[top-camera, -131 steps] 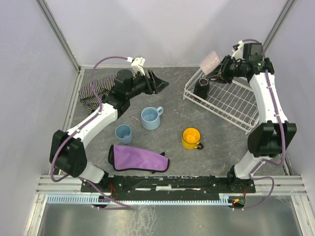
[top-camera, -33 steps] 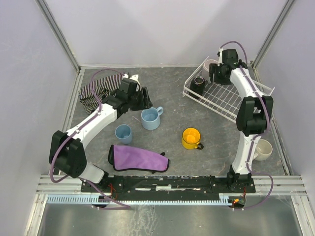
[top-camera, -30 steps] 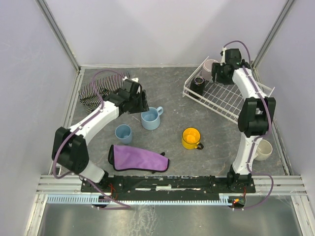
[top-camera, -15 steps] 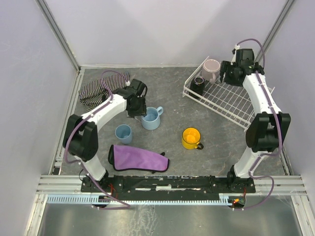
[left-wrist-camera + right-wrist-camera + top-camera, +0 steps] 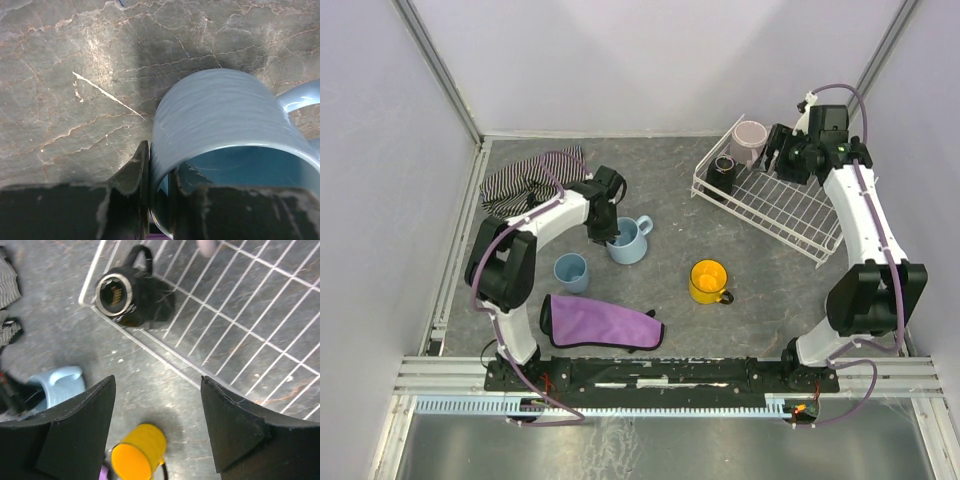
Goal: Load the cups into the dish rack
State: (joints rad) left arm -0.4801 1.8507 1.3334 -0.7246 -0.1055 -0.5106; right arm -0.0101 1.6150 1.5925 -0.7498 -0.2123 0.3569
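Grey tabletop (image 5: 670,180): left gripper (image 5: 159,172) now pinches the blue mug (image 5: 220,110), next to load; right gripper (image 5: 157,390), spread wide, has left the pink cup (image 5: 751,135) in the rack (image 5: 790,212).

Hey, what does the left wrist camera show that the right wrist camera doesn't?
Only the left wrist view: the left pincer gripping the wall of the light blue mug, one finger inside, one outside. Only the right wrist view: the open right pincer, the black cup in the dish rack, and the yellow cup outside it. Both: the light blue mug and the grey table.
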